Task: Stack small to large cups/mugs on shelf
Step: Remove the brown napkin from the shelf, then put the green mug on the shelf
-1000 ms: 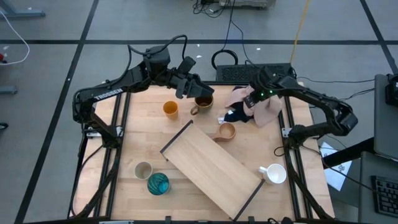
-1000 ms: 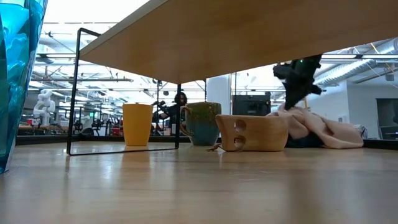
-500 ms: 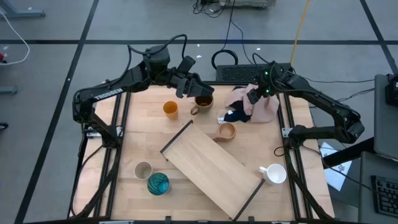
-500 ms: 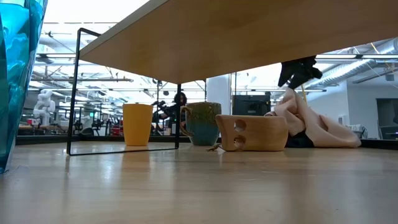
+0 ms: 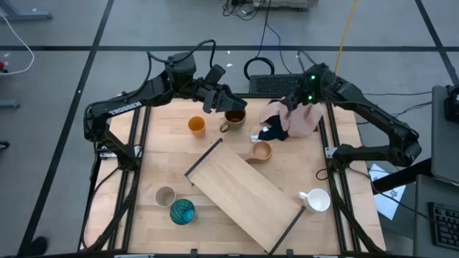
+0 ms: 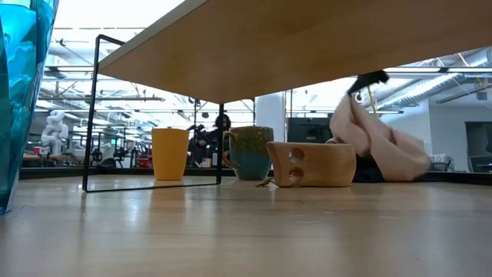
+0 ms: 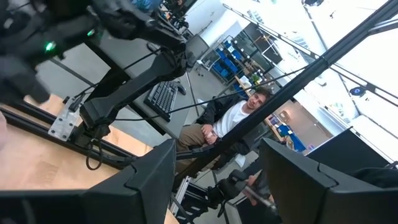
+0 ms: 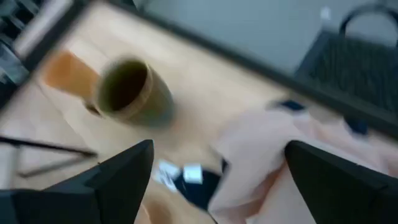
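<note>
My left gripper [image 5: 217,95] hangs open above the table's far left, next to the dark brown mug [image 5: 234,118], touching nothing. My right gripper [image 5: 290,109] is open over the pink cloth [image 5: 305,118], whose top is drawn up into a peak [image 6: 347,115] just under the fingers [image 6: 369,79]. The orange cup [image 5: 196,126], the tan cup [image 5: 262,150], the white mug [image 5: 316,200], the beige-grey cup [image 5: 166,196] and the teal cup [image 5: 182,211] stand on the table. The shelf [image 5: 244,192] lies slantwise, standing on its dark end rails [image 6: 96,115]. My right gripper stands open right over the pink cloth's raised peak [image 6: 347,115], slanting down from the far right. Whether a finger touches the cloth I cannot tell, as the shelf's board hides most of the gripper in the low view. The cloth's lower part [image 8: 261,149] lies on the table.
A navy cloth [image 5: 272,132] lies between the pink cloth and the tan cup. A keyboard [image 5: 287,84] sits past the table's far edge. A person sits beyond the table in the left wrist view [image 7: 239,118]. Bare tabletop shows at the left [image 5: 165,158].
My right gripper has risen and drawn back toward the table's far edge. The pink cloth's top has come up with it into a tall peak, while its lower part has stayed on the table. My left arm has kept still.
</note>
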Tool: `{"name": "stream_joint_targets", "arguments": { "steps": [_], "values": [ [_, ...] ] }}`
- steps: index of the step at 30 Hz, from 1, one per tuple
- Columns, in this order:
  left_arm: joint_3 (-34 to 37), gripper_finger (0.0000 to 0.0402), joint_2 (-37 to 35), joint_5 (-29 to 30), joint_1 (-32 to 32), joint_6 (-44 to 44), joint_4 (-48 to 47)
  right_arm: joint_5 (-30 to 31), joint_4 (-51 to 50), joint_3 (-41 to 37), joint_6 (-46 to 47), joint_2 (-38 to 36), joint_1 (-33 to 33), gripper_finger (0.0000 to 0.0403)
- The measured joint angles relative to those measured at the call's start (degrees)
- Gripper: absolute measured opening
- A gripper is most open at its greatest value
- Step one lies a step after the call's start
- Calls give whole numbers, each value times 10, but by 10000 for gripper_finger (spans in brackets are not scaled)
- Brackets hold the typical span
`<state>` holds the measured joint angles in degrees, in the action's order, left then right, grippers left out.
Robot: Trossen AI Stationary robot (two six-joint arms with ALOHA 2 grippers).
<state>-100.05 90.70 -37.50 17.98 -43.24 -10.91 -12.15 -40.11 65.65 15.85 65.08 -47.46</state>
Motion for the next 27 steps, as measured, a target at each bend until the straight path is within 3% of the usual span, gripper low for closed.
{"name": "stream_joint_targets", "arguments": {
  "steps": [11,20,27],
  "values": [
    [0,234,0,0,0,-2,0,-33,-73,36,26,-6,14,357],
    [0,234,0,0,0,16,-1,-180,108,36,147,-38,79,357],
    [1,234,-35,20,15,86,-107,-181,169,36,171,-56,160,357]
  ]
}}
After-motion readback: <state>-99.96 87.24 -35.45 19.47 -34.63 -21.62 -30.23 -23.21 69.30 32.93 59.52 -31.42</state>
